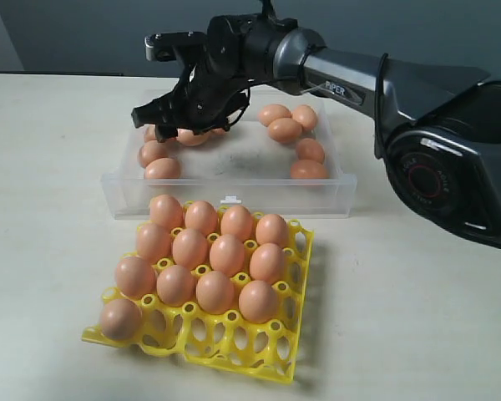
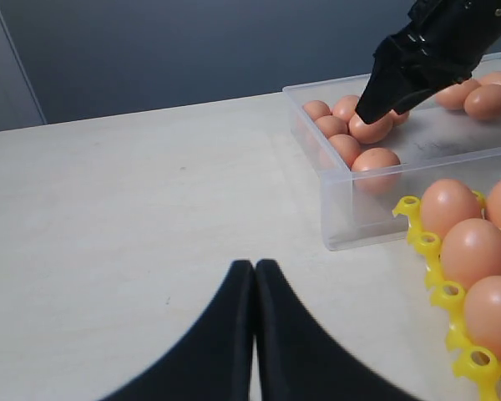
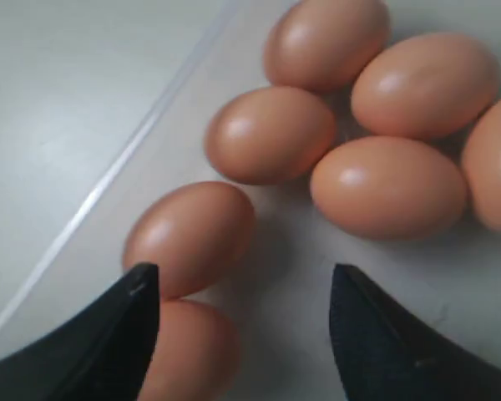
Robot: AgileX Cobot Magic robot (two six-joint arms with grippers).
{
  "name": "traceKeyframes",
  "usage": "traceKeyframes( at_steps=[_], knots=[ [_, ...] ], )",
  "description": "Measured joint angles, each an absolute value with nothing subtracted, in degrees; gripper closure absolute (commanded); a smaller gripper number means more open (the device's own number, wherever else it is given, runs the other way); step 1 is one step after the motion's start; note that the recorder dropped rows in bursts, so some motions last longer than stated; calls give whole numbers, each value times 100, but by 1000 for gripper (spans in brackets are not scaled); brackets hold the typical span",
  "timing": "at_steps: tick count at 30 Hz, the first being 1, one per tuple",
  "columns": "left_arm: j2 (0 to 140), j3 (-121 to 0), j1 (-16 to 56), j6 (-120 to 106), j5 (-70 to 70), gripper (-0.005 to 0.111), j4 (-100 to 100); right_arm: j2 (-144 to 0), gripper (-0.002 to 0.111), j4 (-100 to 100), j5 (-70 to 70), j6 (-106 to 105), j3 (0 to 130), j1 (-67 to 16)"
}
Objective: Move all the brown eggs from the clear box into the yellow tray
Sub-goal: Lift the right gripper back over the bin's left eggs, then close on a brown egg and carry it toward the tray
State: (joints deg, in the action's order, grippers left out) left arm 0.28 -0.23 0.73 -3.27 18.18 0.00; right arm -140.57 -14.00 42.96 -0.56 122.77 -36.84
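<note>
Several brown eggs (image 1: 213, 251) fill the far rows of the yellow tray (image 1: 234, 344) in front. More brown eggs lie in the clear box (image 1: 234, 189): one cluster at its left end (image 1: 157, 154), another at its right end (image 1: 285, 129). My right gripper (image 1: 161, 125) hangs open over the left cluster. In the right wrist view its jaws (image 3: 244, 276) stand wide apart, one fingertip (image 3: 142, 288) beside two eggs (image 3: 189, 236), with nothing gripped. My left gripper (image 2: 255, 266) is shut and empty above bare table, left of the box (image 2: 351, 219).
The right arm (image 1: 359, 83) reaches from the right across the back of the box. The tray's near row of cups (image 1: 234, 330) holds one egg at its left corner (image 1: 119, 318). Pale tabletop (image 1: 417, 317) surrounds box and tray.
</note>
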Motion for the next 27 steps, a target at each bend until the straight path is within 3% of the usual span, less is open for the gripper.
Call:
traceKeyframes(
  at_steps=[6, 15, 27],
  knots=[
    [28, -23, 73, -327, 1818, 106, 0, -14077, 51, -776, 4051, 824, 12286, -3662],
    [28, -23, 73, -327, 1818, 106, 0, -14088, 51, -2432, 4921, 55, 12286, -3637],
    [28, -23, 73, -327, 1818, 106, 0, -14484, 51, -2605, 5121, -31, 12298, -3637]
  ],
)
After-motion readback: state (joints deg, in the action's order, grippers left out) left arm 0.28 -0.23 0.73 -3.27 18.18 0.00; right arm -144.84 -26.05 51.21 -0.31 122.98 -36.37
